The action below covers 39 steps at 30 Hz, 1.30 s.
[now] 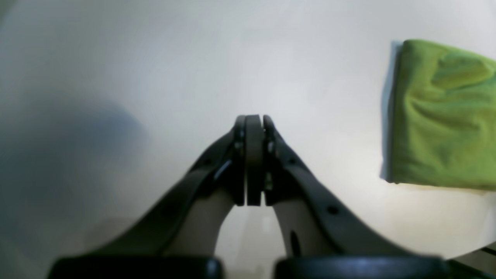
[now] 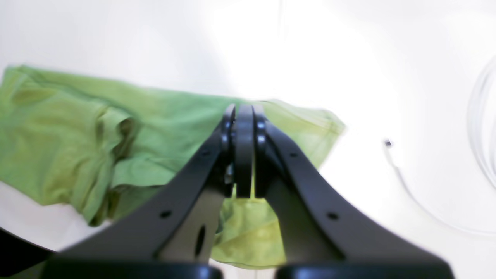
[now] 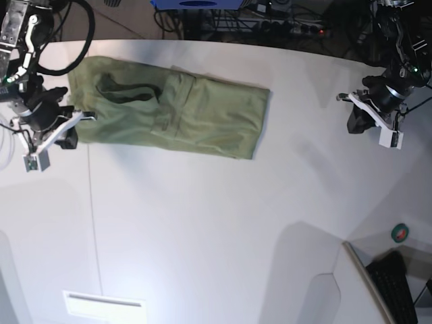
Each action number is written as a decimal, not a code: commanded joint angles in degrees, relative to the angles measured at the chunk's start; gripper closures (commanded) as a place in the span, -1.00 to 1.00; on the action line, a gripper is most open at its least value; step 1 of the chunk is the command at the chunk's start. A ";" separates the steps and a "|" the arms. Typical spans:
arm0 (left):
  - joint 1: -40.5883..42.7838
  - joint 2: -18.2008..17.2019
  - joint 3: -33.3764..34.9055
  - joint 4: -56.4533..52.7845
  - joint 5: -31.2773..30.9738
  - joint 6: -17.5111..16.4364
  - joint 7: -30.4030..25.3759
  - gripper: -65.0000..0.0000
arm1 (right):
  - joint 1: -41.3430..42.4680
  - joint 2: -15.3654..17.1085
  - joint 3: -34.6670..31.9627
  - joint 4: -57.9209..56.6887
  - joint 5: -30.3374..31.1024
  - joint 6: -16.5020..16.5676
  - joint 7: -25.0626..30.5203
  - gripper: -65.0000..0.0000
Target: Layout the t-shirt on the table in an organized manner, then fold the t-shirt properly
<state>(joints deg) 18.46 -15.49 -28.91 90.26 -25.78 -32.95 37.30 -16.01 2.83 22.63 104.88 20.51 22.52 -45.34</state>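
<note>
Olive cloth: the t-shirt (image 3: pixel 169 108) lies on the far half of the table (image 3: pixel 216 223), folded lengthwise into a long band that runs left to right in the base view.
Shirt details: the dark neck opening shows near the band's left end in the base view; the right end is a fairly straight edge; the surface carries soft wrinkles and overlapping layers.
Left gripper (image 1: pixel 254 124): jaws pressed together with nothing between them, hovering over bare white tabletop (image 1: pixel 155 77); the end of the t-shirt (image 1: pixel 441 116) sits off to the side in its wrist view, apart from the fingers.
Left arm in base view: at the right edge of the table, well apart from the shirt's right end.
Right gripper (image 2: pixel 244 116): jaws clenched, no cloth between them; the rumpled t-shirt (image 2: pixel 77 139) spreads beneath and behind it in its wrist view.
Right arm in base view: by the table's left edge, just beside the shirt's neck end.
Seam: a thin dark line (image 3: pixel 93 223) runs down the tabletop on the left side.
Cable: a thin white cord (image 2: pixel 414 197) curves across the table in the right wrist view.
</note>
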 commanded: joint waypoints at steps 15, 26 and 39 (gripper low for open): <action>2.68 -3.64 7.68 -1.16 -0.90 -0.33 -15.80 1.00 | 2.78 -1.03 16.00 -9.19 0.45 2.40 -0.06 1.00; 2.68 -4.43 7.59 -5.73 -0.81 -0.33 -18.44 1.00 | 8.49 -0.85 28.40 -20.79 16.37 17.48 -19.49 -0.23; 2.25 -4.43 7.59 -5.73 -0.81 -0.33 -18.44 1.00 | 10.87 7.06 28.40 -39.34 24.10 17.48 -21.08 -0.26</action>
<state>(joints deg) 20.95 -19.09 -20.91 83.70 -25.78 -33.01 20.29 -5.61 8.84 51.00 64.77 43.48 39.62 -66.89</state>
